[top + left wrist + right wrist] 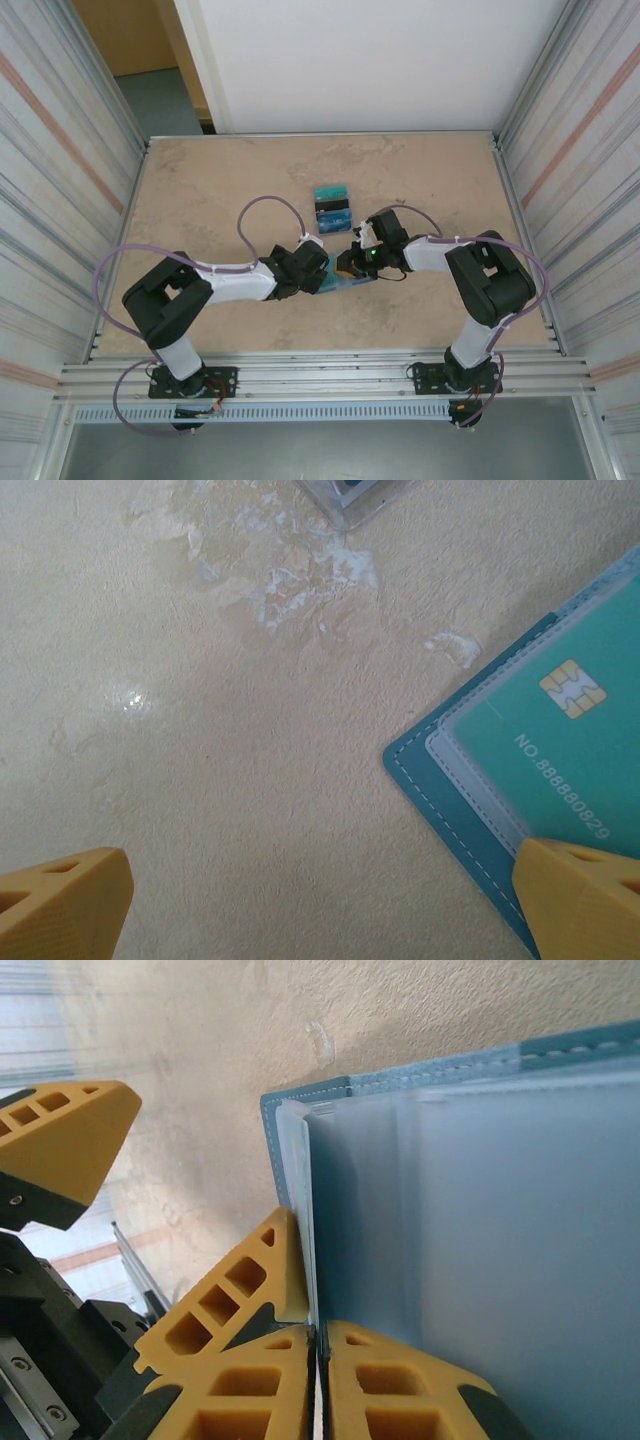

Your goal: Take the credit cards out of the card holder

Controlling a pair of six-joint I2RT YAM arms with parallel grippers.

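Nearest the arm bases, on the near side of the card holder (pixel 345 284), a broad strip of bare tabletop (pixel 200 190) reaches to the metal rail (pixel 320 372), so there's plenty of room there. At the holder itself it's crowded. The left gripper (pixel 320 905) hangs released, jaws spread wide, with one yellow tip over the holder's corner and the other out over bare table to the holder's left. The right gripper (pixel 318 1360) is clenched, its tips pressed together right at the pale frosted pocket edge on the holder's inner face. Whether it pinches a card or only the film, I can't tell. A teal card (pixel 545 745) with a gold chip sits tucked in a pocket, with the holder's stitched teal border showing past its edge. Just beyond the holder, a small stack of credit cards (pixel 331 207) lies flat on the table, apart from it. Farther beyond the holder there's open marbled beige surface, scuffed white in patches, running up to the white back panel (pixel 380 60). Ribbed metal walls (pixel 60 150) close in both sides, well apart from the holder.
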